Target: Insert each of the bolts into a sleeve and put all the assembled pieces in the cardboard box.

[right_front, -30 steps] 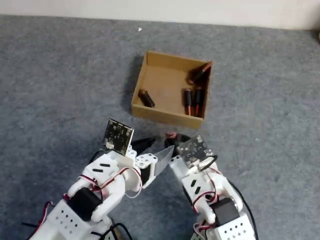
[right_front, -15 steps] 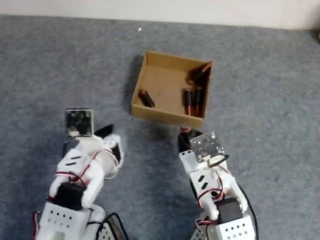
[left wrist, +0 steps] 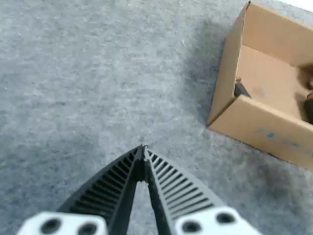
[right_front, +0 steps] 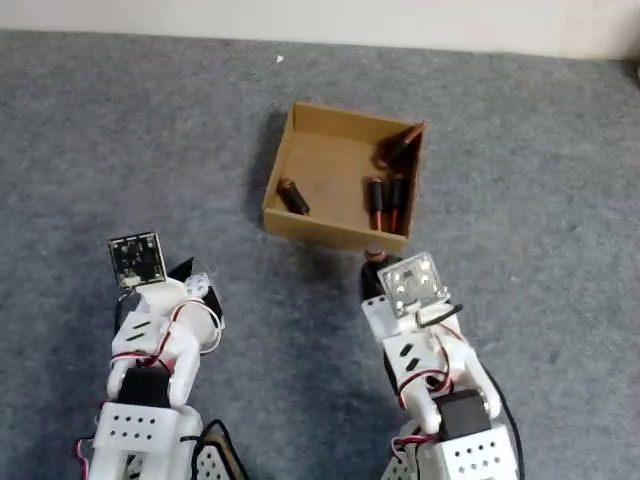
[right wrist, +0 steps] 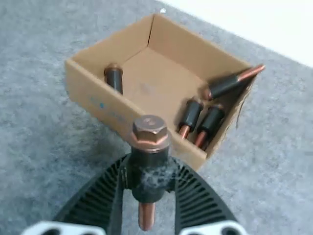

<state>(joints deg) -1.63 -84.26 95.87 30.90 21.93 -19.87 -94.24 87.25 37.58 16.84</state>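
Note:
My right gripper (right wrist: pixel 146 188) is shut on an assembled piece (right wrist: pixel 147 164), a copper bolt standing upright in a black sleeve, hex head up. In the high view the right gripper (right_front: pixel 374 268) hangs just in front of the cardboard box's (right_front: pixel 302 223) near wall, the bolt head (right_front: pixel 374 256) showing. The cardboard box (right wrist: pixel 93 95) holds several assembled pieces (right wrist: pixel 201 119); one piece (right_front: pixel 403 143) leans on the far right corner and another (right_front: pixel 293 196) lies at its left. My left gripper (left wrist: pixel 142 156) is shut and empty over bare carpet, at the lower left (right_front: pixel 180 270) in the high view.
Grey carpet (right_front: pixel 120 140) covers the table on all sides of the box. A pale wall strip (right_front: pixel 400 20) runs along the far edge. The two arm bases sit at the near edge, with open carpet between them.
My left arm swung away from the right gripper to the left and drew back, its gripper now empty. My right gripper moved with the assembled piece toward the box's near wall.

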